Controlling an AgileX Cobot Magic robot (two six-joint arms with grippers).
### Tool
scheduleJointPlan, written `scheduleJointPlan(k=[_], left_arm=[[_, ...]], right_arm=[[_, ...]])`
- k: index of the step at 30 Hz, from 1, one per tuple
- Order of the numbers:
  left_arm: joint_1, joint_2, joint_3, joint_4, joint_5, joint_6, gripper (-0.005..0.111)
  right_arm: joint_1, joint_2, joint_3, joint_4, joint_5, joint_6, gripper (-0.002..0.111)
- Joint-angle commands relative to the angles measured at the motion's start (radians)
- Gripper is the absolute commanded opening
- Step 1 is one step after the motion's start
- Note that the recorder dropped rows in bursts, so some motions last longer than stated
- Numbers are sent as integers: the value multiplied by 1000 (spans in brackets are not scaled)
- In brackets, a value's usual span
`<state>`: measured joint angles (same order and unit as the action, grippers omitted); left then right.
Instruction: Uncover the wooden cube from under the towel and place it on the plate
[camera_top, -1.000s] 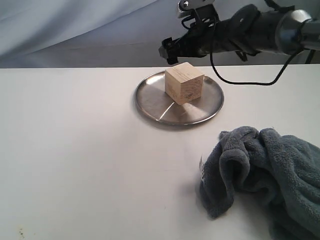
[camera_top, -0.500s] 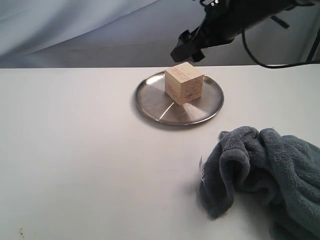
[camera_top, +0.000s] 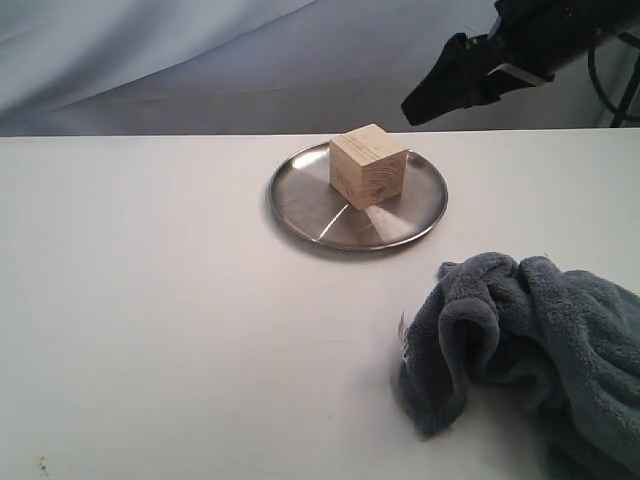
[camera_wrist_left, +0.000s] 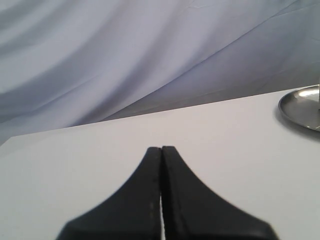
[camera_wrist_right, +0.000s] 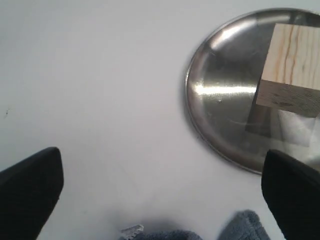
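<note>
Status: wooden cube (camera_top: 368, 166) sits on the plate (camera_top: 310, 205), flat on one face, a bit behind plate centre and inside the rim. Nothing is touching it. The towel (camera_top: 530, 350) is bunched up at the near right of the worktop (camera_top: 150, 300), well apart from the plate and covering neither plate nor cube.

Right end effector (camera_top: 432, 98): jaws spread wide and empty. It hangs in the air above the worktop, up and to the right of the plate in the exterior view. Its wrist view looks down between the two fingers at the plate, the cube and a scrap of towel.

Left end effector (camera_wrist_left: 161, 165): jaws pressed together, holding nothing, low over bare worktop. Only the plate rim shows at the edge of its wrist view, so it is well off to the side (it does not appear in the exterior view).

Key relation: the cube lies below the right end effector and left of it in the exterior view, so the right arm is clearly the nearer one. A cube has no long axis; one vertical edge faces the exterior camera.

My read: placement looks done. No further grasp is needed. If the right arm moves, it should stay clear of the cube and not snag the towel.
</note>
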<state>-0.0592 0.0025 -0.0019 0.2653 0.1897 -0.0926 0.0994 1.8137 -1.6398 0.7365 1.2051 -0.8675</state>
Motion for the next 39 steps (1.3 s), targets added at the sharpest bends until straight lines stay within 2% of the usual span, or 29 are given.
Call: scheduleJointPlan(k=[1,19,21,23,25,26,27,28,29,34,39], left_arm=[[1,-3,2,-9,-3,-2,0],[1,-3,2,-9,-3,-2,0],[1,-3,2,-9,-3,-2,0],[1,-3,2,-9,-3,-2,0],[1,-3,2,-9,-3,-2,0],[1,-3,2,-9,-3,-2,0],[1,-3,2,-9,-3,-2,0],[1,-3,2,-9,-3,-2,0],[1,-3,2,-9,-3,-2,0],[1,-3,2,-9,-3,-2,0],[1,-3,2,-9,-3,-2,0]], right_arm=[[-9,-37,10,91,16,-30,105],[-9,-62,15,83,16,-5,105],[-15,-62,15,85,16,-14,102],[-40,-62,15,105,16,-22,93],[-44,-62,19,120,16,-22,78],[-44,-64,21,139,16,-22,65],[-44,-73,21,160,16,-17,41],[-44,-78,21,167,16,-15,26],[-44,-95,21,169,16,6,-1],[-72,-187,60,115,16,69,0],[-89,-388,208,156,16,-55,0]])
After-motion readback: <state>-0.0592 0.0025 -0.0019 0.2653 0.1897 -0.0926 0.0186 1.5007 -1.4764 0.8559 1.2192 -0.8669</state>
